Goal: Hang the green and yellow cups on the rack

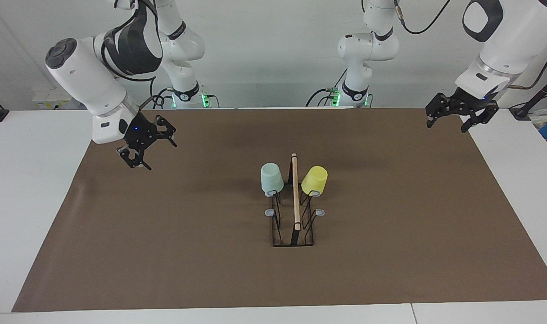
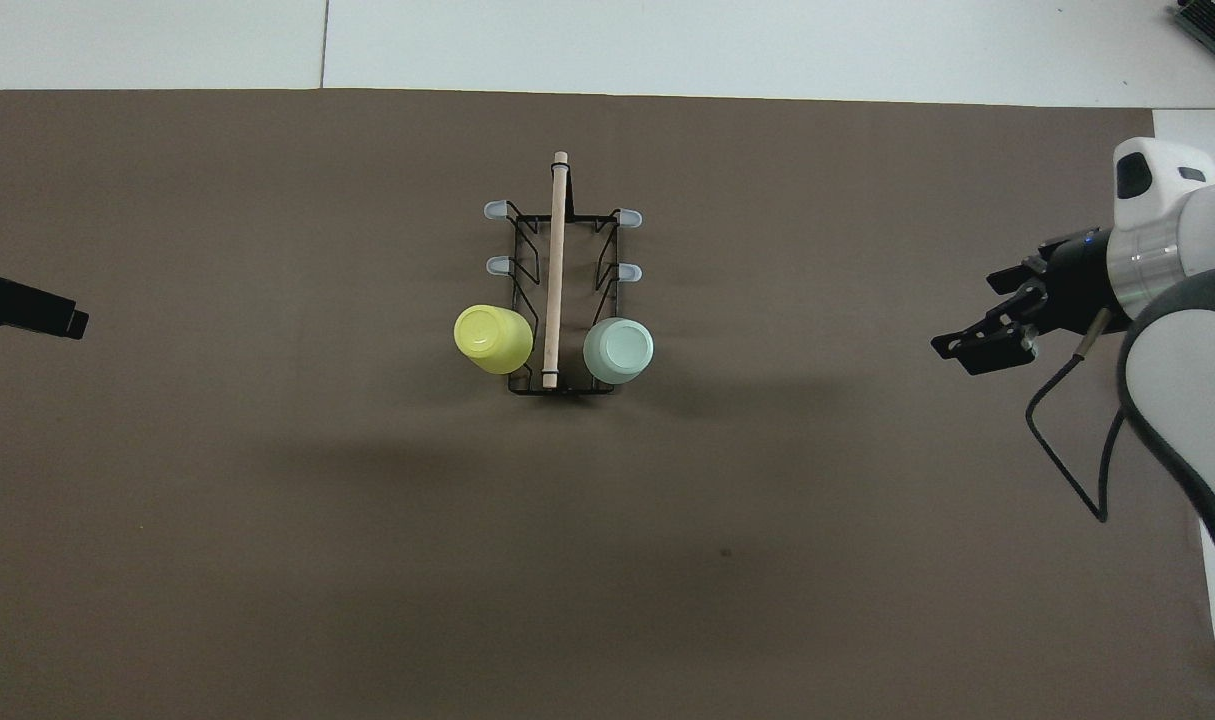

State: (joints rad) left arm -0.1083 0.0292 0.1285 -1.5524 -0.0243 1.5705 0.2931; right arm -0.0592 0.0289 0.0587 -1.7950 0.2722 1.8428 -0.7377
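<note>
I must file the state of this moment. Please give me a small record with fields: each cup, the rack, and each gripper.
green cup: pale mint plastic cup, upside down on a rack prong, toward the right arm's end
yellow cup: bright yellow plastic cup, upside down on the prong beside it
rack: black wire rack with wooden rod, four prongs free
left gripper: open, empty, over the mat's edge
right gripper: open, empty, over the mat
</note>
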